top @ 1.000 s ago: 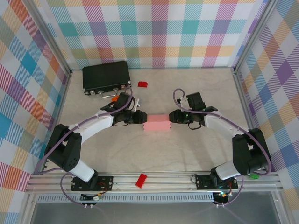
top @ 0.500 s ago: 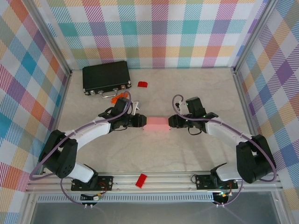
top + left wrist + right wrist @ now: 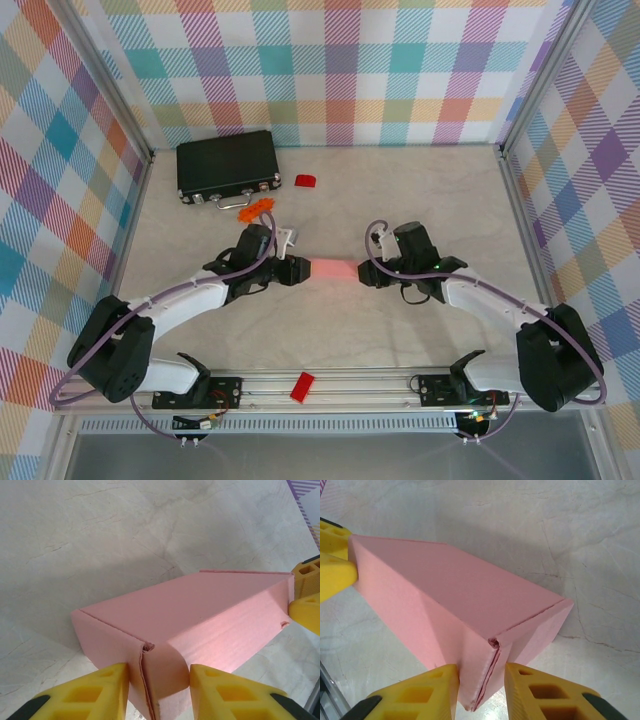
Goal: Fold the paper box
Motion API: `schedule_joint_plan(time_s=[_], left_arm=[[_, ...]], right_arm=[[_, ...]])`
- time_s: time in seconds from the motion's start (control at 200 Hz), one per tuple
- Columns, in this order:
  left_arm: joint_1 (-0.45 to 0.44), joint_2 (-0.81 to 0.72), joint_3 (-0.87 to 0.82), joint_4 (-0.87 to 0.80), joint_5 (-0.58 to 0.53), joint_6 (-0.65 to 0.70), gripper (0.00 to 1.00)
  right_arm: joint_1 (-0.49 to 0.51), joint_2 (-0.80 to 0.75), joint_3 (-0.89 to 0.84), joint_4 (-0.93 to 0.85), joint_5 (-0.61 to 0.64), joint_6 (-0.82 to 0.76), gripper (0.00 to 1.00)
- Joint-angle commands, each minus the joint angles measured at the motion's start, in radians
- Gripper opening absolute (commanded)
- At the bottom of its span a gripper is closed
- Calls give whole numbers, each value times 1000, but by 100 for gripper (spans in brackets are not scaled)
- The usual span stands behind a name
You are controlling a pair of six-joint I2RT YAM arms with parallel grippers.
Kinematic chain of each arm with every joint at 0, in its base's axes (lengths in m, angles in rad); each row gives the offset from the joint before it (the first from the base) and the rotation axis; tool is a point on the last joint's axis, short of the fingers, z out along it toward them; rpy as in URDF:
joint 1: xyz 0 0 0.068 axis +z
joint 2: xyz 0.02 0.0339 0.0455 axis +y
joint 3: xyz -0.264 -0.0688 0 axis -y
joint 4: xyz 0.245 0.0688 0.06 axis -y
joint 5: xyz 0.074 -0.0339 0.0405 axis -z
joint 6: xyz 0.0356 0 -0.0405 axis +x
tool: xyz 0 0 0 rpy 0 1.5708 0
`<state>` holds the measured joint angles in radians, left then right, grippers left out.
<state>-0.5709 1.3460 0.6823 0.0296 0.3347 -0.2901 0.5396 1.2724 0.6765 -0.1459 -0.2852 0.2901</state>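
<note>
- I am looking at the paper box (image 3: 337,269) near the middle of the table (image 3: 330,330). It is lying lengthwise between the two arms, folded up into a closed pink block.
- The left gripper (image 3: 300,270) is pinching the box's left end. In the left wrist view its yellow fingers (image 3: 95,690) are pressing on either side of the end corner, where a folded flap edge is showing as a slightly open seam.
- The right gripper (image 3: 368,272) is clamping the opposite end. In the right wrist view its fingers (image 3: 540,690) are squeezing that corner from both sides, with the flap seam running down between them.
- Each wrist camera is also catching the other arm's yellow fingertips at the far end of the box, touching it.
- I am not able to tell whether the box is resting on the tabletop or being held just off it; it is casting a shadow on the marbled surface behind it.
- A black case (image 3: 227,165) is sitting at the far left corner, with a small orange piece (image 3: 255,208) just in front of it and a red piece (image 3: 305,181) to its right.
- Another red piece (image 3: 302,386) is lying on the near rail between the arm bases.
</note>
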Motion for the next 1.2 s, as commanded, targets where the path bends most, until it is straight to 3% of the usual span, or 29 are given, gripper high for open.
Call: schedule_joint_plan(time_s=[0.0, 0.3, 0.425, 0.76, 0.95, 1.195], left_arm=[[-27, 15, -36, -30, 17, 23, 36], [-27, 18, -50, -30, -1, 30, 38], [-27, 2, -47, -35, -62, 13, 43], [-12, -9, 81, -292, -609, 5, 47], [46, -28, 110, -298, -815, 68, 60], [153, -28, 87, -170, -944, 226, 68]], right_arm=[[20, 32, -47, -44, 29, -12, 31], [20, 43, -44, -41, 71, -11, 32], [20, 25, -43, -50, 163, 10, 35], [-13, -18, 0, -168, 692, 106, 43], [-122, 11, 41, -146, 704, 102, 49], [-251, 85, 99, -34, 698, -26, 54]])
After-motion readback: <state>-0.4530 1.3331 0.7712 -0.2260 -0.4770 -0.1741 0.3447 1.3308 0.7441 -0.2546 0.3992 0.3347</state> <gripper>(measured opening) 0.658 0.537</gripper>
